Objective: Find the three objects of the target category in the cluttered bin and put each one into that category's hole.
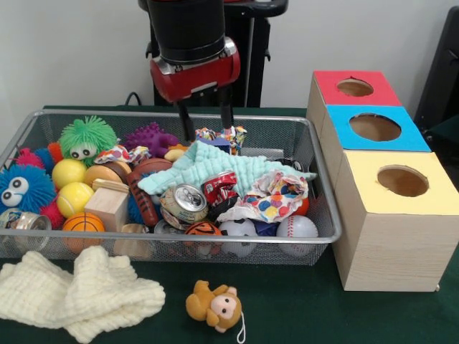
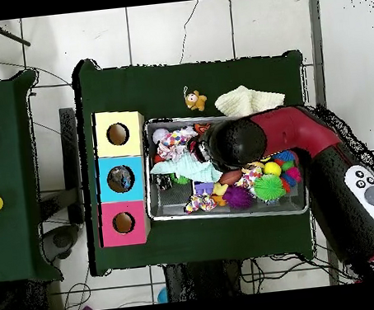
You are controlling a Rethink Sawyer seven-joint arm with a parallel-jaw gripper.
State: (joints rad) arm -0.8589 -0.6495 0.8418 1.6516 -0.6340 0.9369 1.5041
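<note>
My gripper (image 1: 206, 126) hangs open over the middle of the wire bin (image 1: 326, 215). Its two black fingers (image 1: 186, 120) hang high in front of a small patterned cloth (image 1: 219, 135) without holding it. Just below and behind them a mint cloth (image 1: 215, 168) is spread across the pile, beside a polka-dot cloth (image 1: 276, 197). Beneath lie a silver can (image 1: 185, 203) and a red can (image 1: 219, 186). In the overhead view the arm (image 2: 235, 143) covers the gripper. Three hole boxes stand by the bin: red (image 1: 355, 87), blue (image 1: 375, 127) and yellow (image 1: 403, 180).
The bin also holds a baseball (image 1: 296, 228), a soccer ball (image 1: 238, 229), a basketball (image 1: 82, 223), yellow balls (image 1: 68, 173), a wooden block (image 1: 107, 205) and fuzzy toys (image 1: 86, 140). A cream cloth (image 1: 79, 290) and a monkey toy (image 1: 215, 307) lie on the green table outside the bin.
</note>
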